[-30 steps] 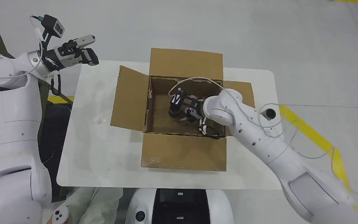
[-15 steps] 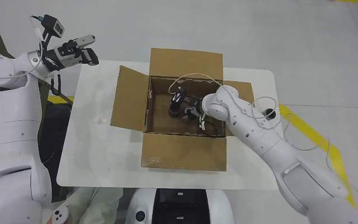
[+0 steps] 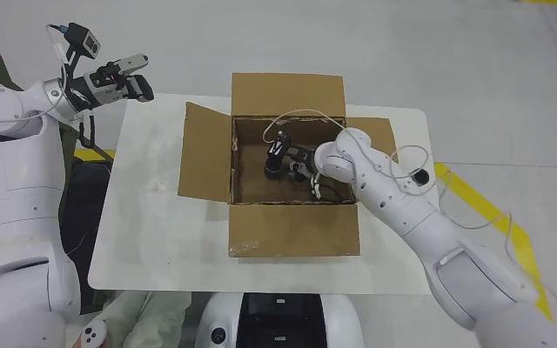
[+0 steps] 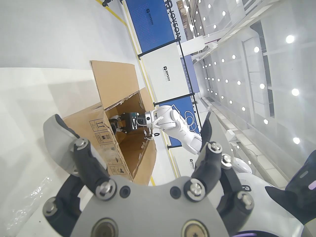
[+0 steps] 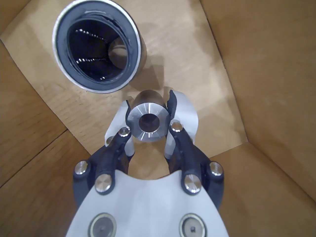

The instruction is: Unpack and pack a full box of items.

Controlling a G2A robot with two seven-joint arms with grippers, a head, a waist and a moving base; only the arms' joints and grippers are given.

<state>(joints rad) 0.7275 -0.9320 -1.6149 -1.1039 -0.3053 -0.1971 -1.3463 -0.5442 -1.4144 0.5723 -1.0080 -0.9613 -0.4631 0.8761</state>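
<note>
- Right gripper (image 5: 149, 107) is inside the open cardboard box (image 3: 294, 228), low over the box floor. Its fingers are closed onto the sides of a small metal cylinder (image 5: 148, 124), one finger on each side. The bored end of the cylinder faces the wrist camera.
- A larger metal tube (image 5: 96, 44), dark inside, stands on the box floor just beside the held cylinder, apart from the fingers.
- Left gripper (image 4: 132, 124) hangs past the far left corner of the white table (image 3: 139, 226), well apart from the box. Its fingers are spread wide with nothing between them.
- Change, box: over the last second it has slid a little toward the robot's right on the table. The near flap now sits further right and the left flap has drawn in with it. All four flaps are folded out.
- Change, right arm: the forearm has swung slightly toward the far side of the box, and the right gripper (image 3: 277, 159) has moved the same way by a small amount.
- Change, left arm: none noted; same pose in all three top views.
</note>
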